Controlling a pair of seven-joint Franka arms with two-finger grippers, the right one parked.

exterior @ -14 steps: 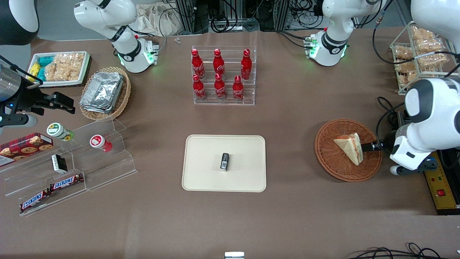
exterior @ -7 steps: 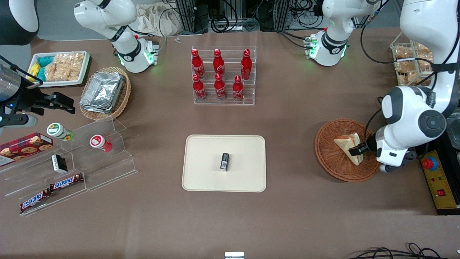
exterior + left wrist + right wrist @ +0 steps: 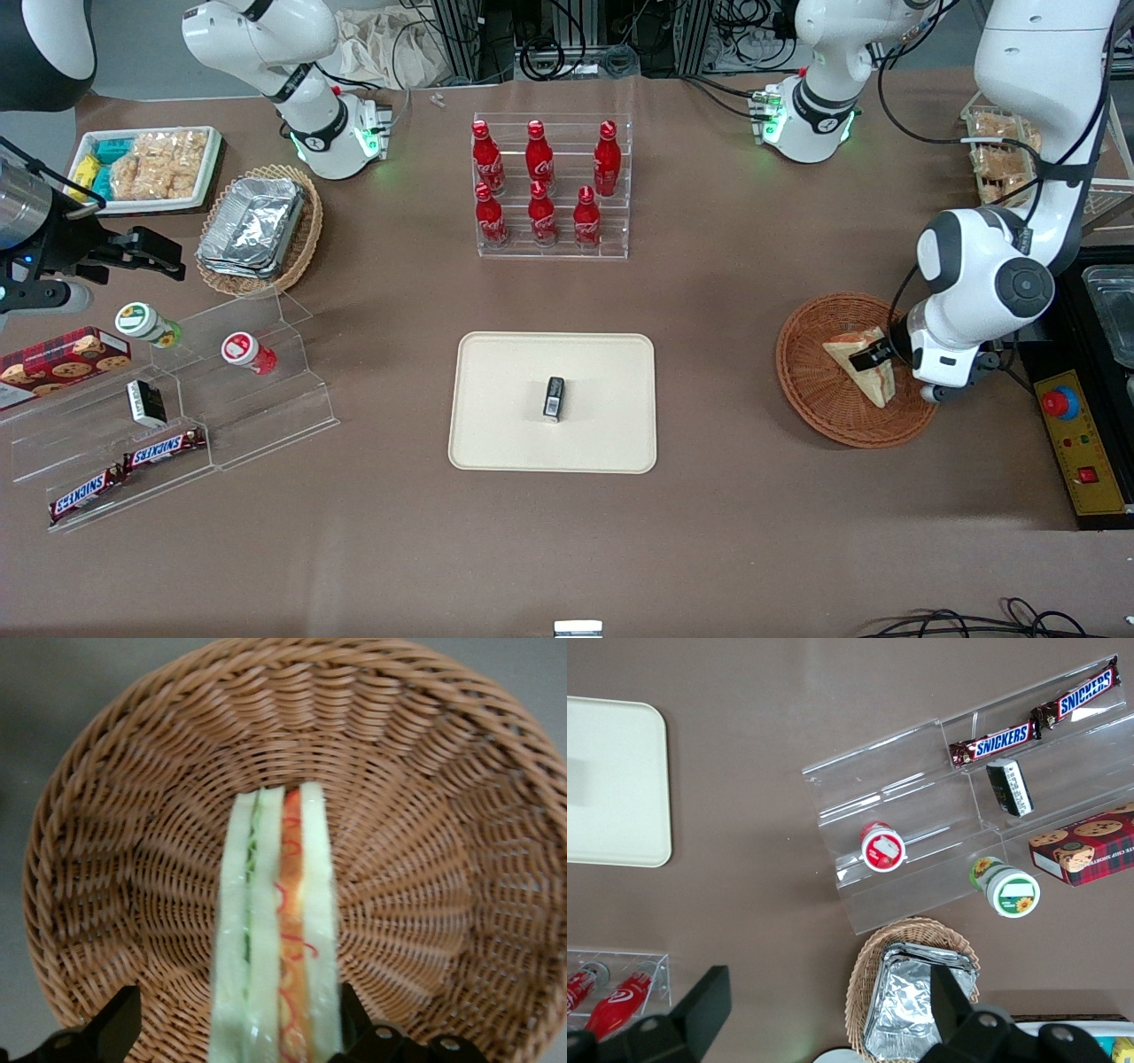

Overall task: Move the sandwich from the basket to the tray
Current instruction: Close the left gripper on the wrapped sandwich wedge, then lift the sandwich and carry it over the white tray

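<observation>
In the front view, the round reddish-brown wicker basket (image 3: 815,390) sits on the brown worktop, in the middle height of the frame, toward the working arm's end. The three-cornered sandwich of pale bread (image 3: 873,385) lies in the basket. The white arm's black pincer (image 3: 873,354) is low over the sandwich and hides a bit of its top. The arm also hides part of the basket's rim. From here it is hard to see how wide the fingers stand. The big flat cream tray (image 3: 505,425) lies in the middle of the frame, well apart from the basket. A small black packet (image 3: 554,397) stands on it.

In the left wrist view, the sandwich (image 3: 275,930) shows its edge, with green and red layers between the bread slices. The basket (image 3: 425,815) is all around it. The pincer (image 3: 235,1028) is open, with one finger on each side of the sandwich. One black finger (image 3: 120,1023) stands clear of the bread. The other is just beside it, and I cannot tell if it touches. The frame cuts off the fingers and the sandwich's near end.

In the right wrist view, only two rounded corners of the tray (image 3: 611,780) show; the frame edge cuts off the rest.
</observation>
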